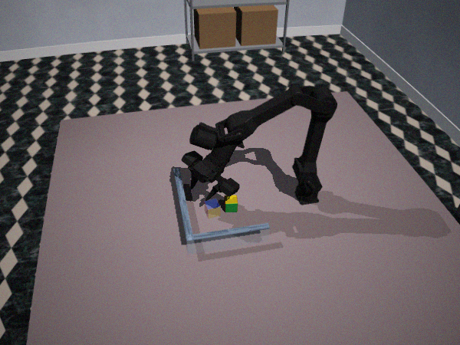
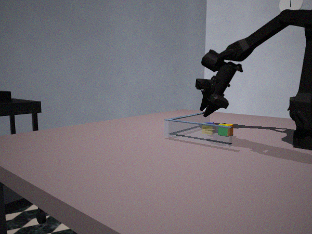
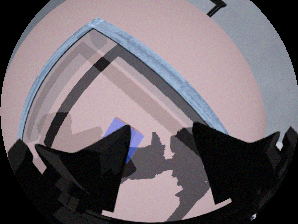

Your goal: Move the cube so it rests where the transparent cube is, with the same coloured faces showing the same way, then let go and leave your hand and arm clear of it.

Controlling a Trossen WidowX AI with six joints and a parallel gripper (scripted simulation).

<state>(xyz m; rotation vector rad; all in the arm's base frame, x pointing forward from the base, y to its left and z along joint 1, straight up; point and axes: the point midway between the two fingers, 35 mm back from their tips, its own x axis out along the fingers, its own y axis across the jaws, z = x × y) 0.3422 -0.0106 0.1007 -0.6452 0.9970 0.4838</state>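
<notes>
The mauve table (image 1: 115,268) carries the cube (image 1: 231,204), the transparent cube (image 1: 211,208) just to its left, an L-shaped glass fence (image 1: 183,207) and the arm base (image 1: 308,192).

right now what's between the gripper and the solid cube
Nothing solid: the open gripper hangs above the cube with only air between in the exterior view. The transparent cube sits right beside the solid one, seen from the top.
</notes>
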